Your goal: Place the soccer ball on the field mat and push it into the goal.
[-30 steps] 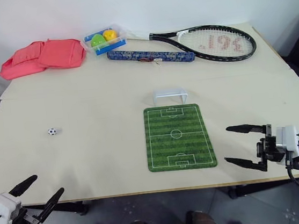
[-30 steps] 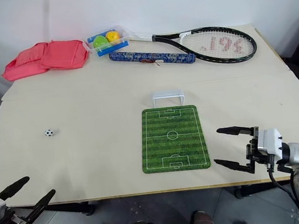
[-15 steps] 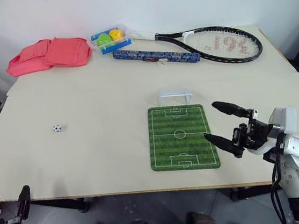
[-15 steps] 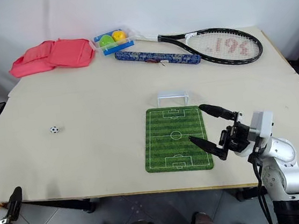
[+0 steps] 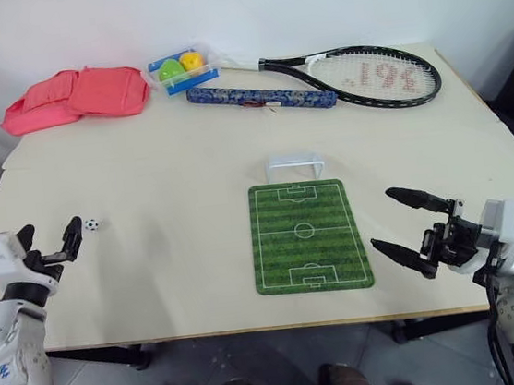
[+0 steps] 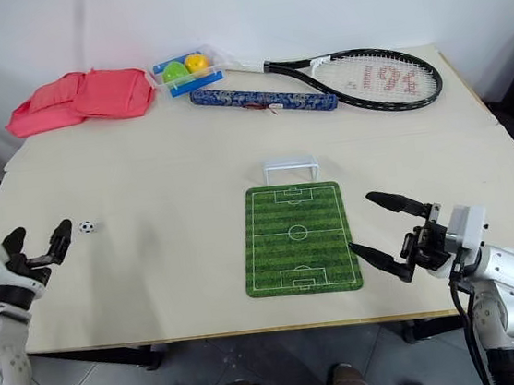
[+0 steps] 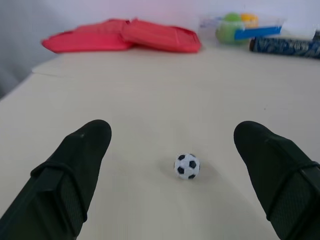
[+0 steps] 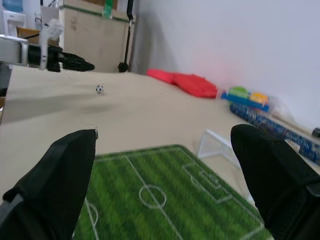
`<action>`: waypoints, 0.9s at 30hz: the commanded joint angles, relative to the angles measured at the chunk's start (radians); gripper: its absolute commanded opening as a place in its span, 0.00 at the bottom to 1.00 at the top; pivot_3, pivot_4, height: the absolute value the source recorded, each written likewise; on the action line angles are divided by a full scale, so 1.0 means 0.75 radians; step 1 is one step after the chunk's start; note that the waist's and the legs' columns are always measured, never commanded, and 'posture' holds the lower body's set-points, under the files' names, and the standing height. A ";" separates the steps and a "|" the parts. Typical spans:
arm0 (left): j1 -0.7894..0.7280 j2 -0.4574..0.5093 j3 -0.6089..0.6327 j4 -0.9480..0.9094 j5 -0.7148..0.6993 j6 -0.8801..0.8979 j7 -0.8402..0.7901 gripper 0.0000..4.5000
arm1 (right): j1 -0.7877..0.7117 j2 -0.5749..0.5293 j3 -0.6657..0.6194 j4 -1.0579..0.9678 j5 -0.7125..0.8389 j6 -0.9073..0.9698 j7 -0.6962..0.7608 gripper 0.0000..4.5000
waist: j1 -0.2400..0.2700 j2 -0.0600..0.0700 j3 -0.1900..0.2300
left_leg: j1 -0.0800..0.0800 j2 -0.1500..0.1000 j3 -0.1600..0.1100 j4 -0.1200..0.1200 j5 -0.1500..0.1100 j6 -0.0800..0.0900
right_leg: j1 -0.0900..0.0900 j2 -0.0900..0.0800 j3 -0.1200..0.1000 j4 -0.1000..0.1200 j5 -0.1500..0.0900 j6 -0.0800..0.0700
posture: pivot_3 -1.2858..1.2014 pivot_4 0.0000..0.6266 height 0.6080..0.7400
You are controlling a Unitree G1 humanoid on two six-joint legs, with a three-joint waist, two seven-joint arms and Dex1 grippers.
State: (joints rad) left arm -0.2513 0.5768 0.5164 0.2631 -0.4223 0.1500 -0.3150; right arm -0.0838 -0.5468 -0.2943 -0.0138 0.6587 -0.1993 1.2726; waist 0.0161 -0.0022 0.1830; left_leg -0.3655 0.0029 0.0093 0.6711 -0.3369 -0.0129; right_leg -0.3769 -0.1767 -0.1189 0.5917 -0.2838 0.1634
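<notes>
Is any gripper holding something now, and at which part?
Nothing is held. The left gripper is open with the soccer ball lying free on the table; the right gripper is open too.

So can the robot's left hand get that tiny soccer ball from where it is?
Probably yes. The left gripper is open and aimed at the soccer ball, which lies on bare table just beyond its fingers with nothing between them.

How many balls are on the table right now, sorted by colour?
White with black patches: 1, the soccer ball, loose on the table
Green: 1, the green ball in the plastic tub
Yellow: 1, the yellow ball in the same tub
Total: 3
</notes>
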 commanded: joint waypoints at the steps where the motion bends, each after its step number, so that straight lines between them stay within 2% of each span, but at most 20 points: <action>1: -0.135 0.054 -0.079 0.179 0.091 -0.037 -0.032 0.99 | 0.026 -0.006 -0.042 -0.048 0.023 -0.025 -0.001 1.00 | 0.003 0.000 0.000 | 0.000 0.000 0.000 0.001 0.000 0.000 | 0.000 0.000 0.000 0.001 0.000 0.000 | 0.52 0.24 1.00; 8: -0.258 0.051 -0.147 0.399 0.150 -0.067 -0.074 0.99 | 0.097 0.010 -0.069 -0.062 0.043 -0.045 0.014 1.00 | -0.002 0.000 0.000 | 0.000 0.000 0.001 -0.001 0.000 0.000 | 0.000 0.000 0.000 0.000 0.000 0.000 | 0.52 0.24 1.00; 11: -0.272 0.042 -0.147 0.445 0.142 -0.042 -0.087 0.86 | 0.113 0.018 -0.070 -0.066 0.045 -0.058 0.018 1.00 | -0.003 0.000 0.000 | 0.000 0.000 0.001 0.000 0.000 0.000 | 0.000 0.000 0.001 0.000 0.000 0.000 | 0.52 0.24 1.00; 20: -0.272 0.000 -0.147 0.531 0.141 -0.150 -0.148 0.27 | 0.140 0.048 -0.068 -0.032 0.037 -0.103 0.026 1.00 | 0.006 0.000 0.000 | 0.001 0.000 0.001 0.001 0.000 0.000 | 0.000 0.000 0.001 0.001 0.000 0.001 | 0.52 0.24 1.00; 24: -0.233 -0.014 -0.115 0.460 0.076 -0.290 -0.291 0.27 | 0.146 0.044 -0.072 -0.019 0.037 -0.114 0.036 1.00 | 0.007 0.000 0.000 | 0.001 0.000 0.001 0.002 0.000 0.000 | 0.000 0.000 0.001 0.001 0.000 0.001 | 0.52 0.24 1.00; 27: -0.168 -0.018 -0.147 0.220 -0.039 -0.302 -0.537 0.27 | 0.156 0.030 -0.099 0.028 0.042 -0.149 0.083 1.00 | 0.006 0.000 0.000 | 0.000 0.000 0.001 0.001 0.000 0.000 | 0.000 0.000 0.001 0.000 0.000 0.001 | 0.52 0.24 1.00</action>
State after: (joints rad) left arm -0.3824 0.5514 0.4088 0.5490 -0.3997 -0.0490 -0.6277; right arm 0.0252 -0.5130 -0.3289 -0.0010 0.6704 -0.2847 1.3127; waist 0.0207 -0.0025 0.1832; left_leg -0.3656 0.0030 0.0102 0.6723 -0.3369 -0.0130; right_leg -0.3768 -0.1768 -0.1181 0.5920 -0.2836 0.1639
